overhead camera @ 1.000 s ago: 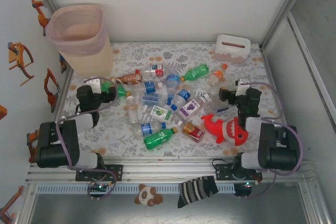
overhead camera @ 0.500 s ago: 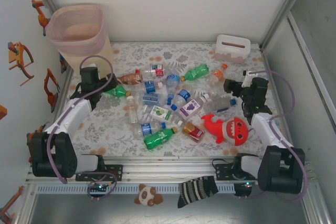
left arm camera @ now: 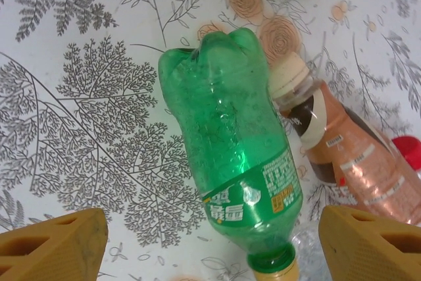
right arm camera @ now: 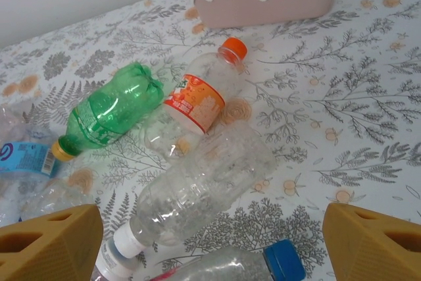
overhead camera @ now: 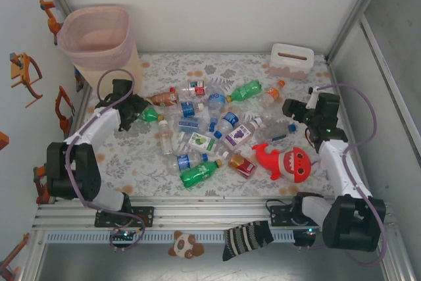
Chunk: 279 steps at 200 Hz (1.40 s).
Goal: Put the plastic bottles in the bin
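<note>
Nearest the arms' bases, on the flowered table (overhead camera: 276, 70), lay a green bottle (overhead camera: 197, 173) with a blue-capped one beside it and, to the right, the red shark plush (overhead camera: 287, 162). Beyond them the heap of plastic bottles (overhead camera: 210, 126) spread across the middle of the cloth, a dozen or more, all lying on their sides. At the heap's left edge the left gripper (overhead camera: 136, 111) was low over a second green bottle (left arm camera: 227, 156); in the left wrist view its orange fingers (left arm camera: 52, 245) stood wide apart, one on each side of the neck end and touching neither side, with a brown cream-capped bottle (left arm camera: 348, 156) lying against the green one. On the right edge the right gripper (overhead camera: 294, 108) was likewise spread wide and held nothing – its fingers (right arm camera: 49, 241) framed a crushed clear bottle (right arm camera: 197, 192) with a white cap, and past that lay an orange-labelled bottle (right arm camera: 200, 93). Farthest back stood the white slotted box (overhead camera: 291, 60) on the right and the pink bin (overhead camera: 112, 64) in the left corner, close to the heap. What could be seen of the bin's inside from above looked bare, so the task seemed barely begun: both arms were judged to be lining up first grasps, with every visible bottle left to lift and carry over.
</note>
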Motion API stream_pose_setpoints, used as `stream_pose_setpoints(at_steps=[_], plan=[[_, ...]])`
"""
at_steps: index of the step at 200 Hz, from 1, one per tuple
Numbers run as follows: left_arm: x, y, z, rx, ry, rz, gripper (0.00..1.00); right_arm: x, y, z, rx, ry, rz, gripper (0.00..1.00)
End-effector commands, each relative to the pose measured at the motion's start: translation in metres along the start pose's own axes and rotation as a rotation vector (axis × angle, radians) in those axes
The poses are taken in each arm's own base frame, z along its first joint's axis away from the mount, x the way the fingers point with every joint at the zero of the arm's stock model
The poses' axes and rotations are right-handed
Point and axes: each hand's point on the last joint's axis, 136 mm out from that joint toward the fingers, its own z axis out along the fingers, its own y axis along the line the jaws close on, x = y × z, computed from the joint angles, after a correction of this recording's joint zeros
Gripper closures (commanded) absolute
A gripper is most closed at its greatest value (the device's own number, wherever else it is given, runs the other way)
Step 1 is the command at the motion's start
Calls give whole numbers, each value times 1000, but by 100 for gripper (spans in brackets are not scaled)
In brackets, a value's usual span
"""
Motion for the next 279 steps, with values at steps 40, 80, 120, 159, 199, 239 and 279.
stream_pose_setpoints(at_steps=[40,80,120,159,199,239,279], plan=[[1,-10,31,-71,31,-106,16,-18,5,-17,20,-28,-28,14],[2,-21,55,-61,52,-111,15,-17,6,-21,19,-26,-37,15],[6,-17,71,-87,65,-109,20,-16,5,-25,23,-34,-42,15],[9,-5,75,-107,62,-108,26,-18,6,-29,22,-46,-47,15],[-1,2,66,-106,16,-117,38,-18,8,-32,17,-51,-48,15],[-11,1,45,-83,-24,-94,42,-19,9,-35,17,-54,-49,16],[-21,-4,7,-11,-66,-14,45,-21,10,-40,15,-68,-51,16]])
